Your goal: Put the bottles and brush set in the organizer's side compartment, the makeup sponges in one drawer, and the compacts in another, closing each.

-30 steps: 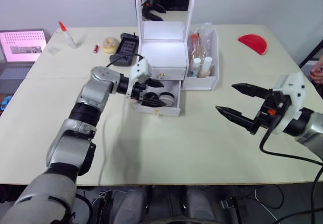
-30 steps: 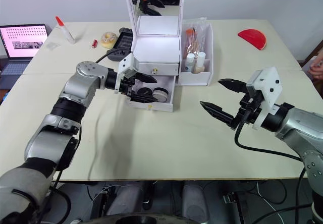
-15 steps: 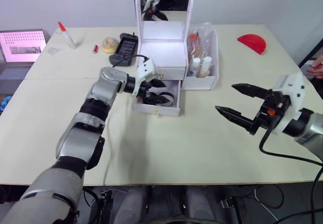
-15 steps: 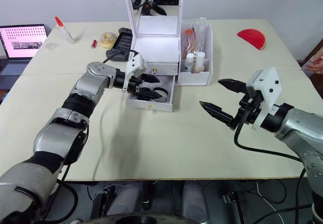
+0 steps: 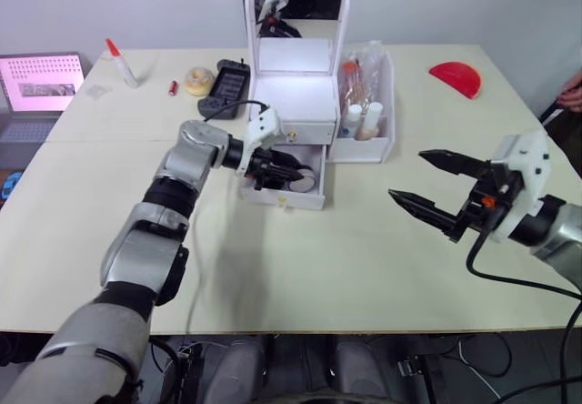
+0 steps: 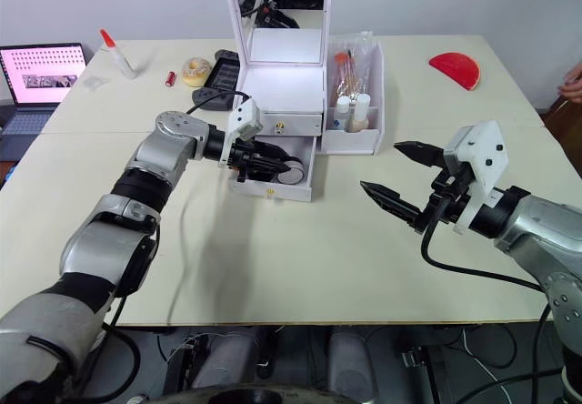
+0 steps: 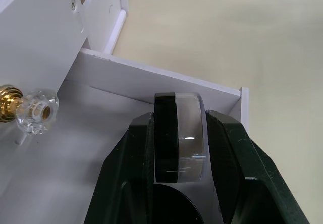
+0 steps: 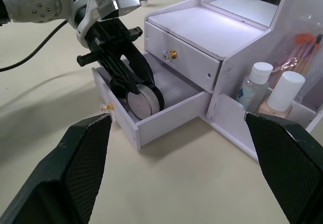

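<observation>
The white organizer [image 5: 293,95] stands mid-table with its lower drawer [image 5: 282,199] pulled out and its upper drawer [image 5: 293,136] closed. My left gripper [image 5: 289,169] reaches into the open drawer and is shut on a compact [image 7: 181,138], black and clear, which stands on edge between the fingers. The same compact [image 8: 144,100] shows in the right wrist view near the drawer's front wall. Bottles [image 5: 364,120] and the brush set [image 5: 357,72] sit in the side compartment. My right gripper [image 5: 406,176] hovers open over the table to the right, holding nothing. The makeup sponges are out of view.
A red half-round object [image 5: 456,78] lies at the back right. At the back left are a laptop [image 5: 36,81], a glue bottle [image 5: 119,62], a donut and a black case [image 5: 227,81]. A person's hand [image 5: 573,92] shows at the right edge.
My left gripper has reached further into the lower drawer and its fingers have closed onto the compact. The right arm has stayed still.
</observation>
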You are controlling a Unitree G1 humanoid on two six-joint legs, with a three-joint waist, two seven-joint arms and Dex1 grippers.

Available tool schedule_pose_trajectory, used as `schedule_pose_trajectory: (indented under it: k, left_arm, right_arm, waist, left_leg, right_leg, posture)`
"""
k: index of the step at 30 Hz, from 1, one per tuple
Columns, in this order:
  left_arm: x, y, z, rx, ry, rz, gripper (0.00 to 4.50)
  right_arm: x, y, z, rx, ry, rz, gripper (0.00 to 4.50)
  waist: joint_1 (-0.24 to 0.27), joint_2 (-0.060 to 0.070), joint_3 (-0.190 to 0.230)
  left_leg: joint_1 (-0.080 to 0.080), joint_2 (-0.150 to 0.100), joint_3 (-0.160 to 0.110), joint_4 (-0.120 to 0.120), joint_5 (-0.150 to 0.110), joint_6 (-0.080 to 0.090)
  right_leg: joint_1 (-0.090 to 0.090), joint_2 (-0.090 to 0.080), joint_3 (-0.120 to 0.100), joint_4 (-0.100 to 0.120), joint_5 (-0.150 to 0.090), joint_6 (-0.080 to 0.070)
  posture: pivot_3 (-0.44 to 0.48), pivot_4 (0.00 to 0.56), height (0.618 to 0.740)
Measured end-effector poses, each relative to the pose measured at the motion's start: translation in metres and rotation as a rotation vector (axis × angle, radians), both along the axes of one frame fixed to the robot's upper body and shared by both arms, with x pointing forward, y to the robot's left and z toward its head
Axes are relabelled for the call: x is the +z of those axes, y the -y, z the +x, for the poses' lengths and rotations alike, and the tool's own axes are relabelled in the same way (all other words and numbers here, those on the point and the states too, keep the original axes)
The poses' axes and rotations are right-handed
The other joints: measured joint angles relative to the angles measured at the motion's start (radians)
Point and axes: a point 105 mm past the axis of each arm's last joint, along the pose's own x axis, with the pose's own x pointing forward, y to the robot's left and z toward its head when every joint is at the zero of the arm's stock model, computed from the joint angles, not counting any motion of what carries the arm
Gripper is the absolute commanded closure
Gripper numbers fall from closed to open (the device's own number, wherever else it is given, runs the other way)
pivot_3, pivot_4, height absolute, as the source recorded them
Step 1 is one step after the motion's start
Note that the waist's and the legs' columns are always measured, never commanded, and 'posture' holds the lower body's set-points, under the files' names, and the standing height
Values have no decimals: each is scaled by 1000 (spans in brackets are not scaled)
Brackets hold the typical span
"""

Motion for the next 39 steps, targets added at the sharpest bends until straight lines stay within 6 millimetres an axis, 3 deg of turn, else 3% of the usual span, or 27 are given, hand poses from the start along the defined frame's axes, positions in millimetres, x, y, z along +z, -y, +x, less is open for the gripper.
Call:
schedule_pose_trajectory:
  k: [3,6,9,11,14,18,20,21,26,31,35,39]
  left_arm:
    - [17,-4,1,3,49,-48,3530]
    - [56,-16,-5,-5,157,-116,3530]
    - [81,-34,-19,-3,253,-150,3530]
    - [85,-56,-31,39,329,-133,3530]
    - [75,-81,-41,120,476,-59,3530]
    - [72,-119,-48,314,832,53,3530]
    - [62,-144,-62,411,968,135,3530]
    - [47,-159,-69,468,1002,196,3530]
    - [-6,-193,-91,495,1123,470,3530]
    - [-50,-208,-104,479,1117,604,3530]
    - [-65,-204,-107,453,1108,617,3530]
    - [-76,-203,-109,458,1085,622,1607]
  right_arm:
    - [0,0,0,0,0,0,0]
    - [0,0,0,3,1,0,0]
    - [0,-3,1,17,-1,-1,0]
    - [-1,-5,2,35,-6,0,0]
    - [-3,-4,3,40,-21,3,0]
    - [-2,-6,5,67,-22,6,0]
    - [0,-8,6,89,-21,7,0]
    - [0,-7,8,93,-27,8,0]
    - [6,-9,13,134,-25,-6,0]
    - [12,-16,17,182,-17,-9,0]
    - [15,-19,18,202,-12,-10,0]
    - [19,-21,18,212,0,-11,0]
  waist:
    - [0,0,0]
    - [-4,0,0]
    - [-12,0,0]
    - [-23,0,0]
    - [-23,0,0]
    - [-10,0,0]
    - [-14,1,0]
    - [-13,1,-1]
    - [11,-1,0]
    - [30,-1,0]
    - [26,-1,-1]
    - [25,0,-1]
  left_leg:
    - [0,0,0,0,0,0]
    - [0,0,0,0,0,0]
    - [0,0,1,-1,0,0]
    - [0,1,1,-2,0,0]
    - [0,1,1,-2,0,-1]
    - [0,0,1,-2,0,-1]
    - [1,1,5,-3,0,-1]
    - [1,1,5,-4,0,-1]
    - [0,1,6,-2,0,-1]
    - [0,1,6,-2,0,-1]
    - [0,1,6,-2,0,-1]
    - [0,2,7,-3,0,-1]
  right_leg:
    - [-1,0,0,1,0,0]
    - [-2,0,1,2,0,0]
    - [-3,0,2,3,0,0]
    - [-4,0,3,3,0,0]
    - [-4,1,4,3,0,-1]
    - [-4,-1,4,2,0,-1]
    - [-5,-2,7,2,0,-1]
    - [-6,-2,8,2,0,-1]
    - [-5,-2,6,3,0,-1]
    - [-5,-2,5,1,0,-1]
    - [-6,-3,6,2,0,-1]
    - [-7,-3,6,3,0,-1]
  posture:
    - [0,150,738]
    - [0,150,738]
    - [0,150,738]
    - [0,150,738]
    - [0,150,738]
    - [0,150,738]
    - [0,150,738]
    - [0,150,738]
    - [0,150,738]
    - [0,150,738]
    - [0,150,738]
    - [0,150,738]
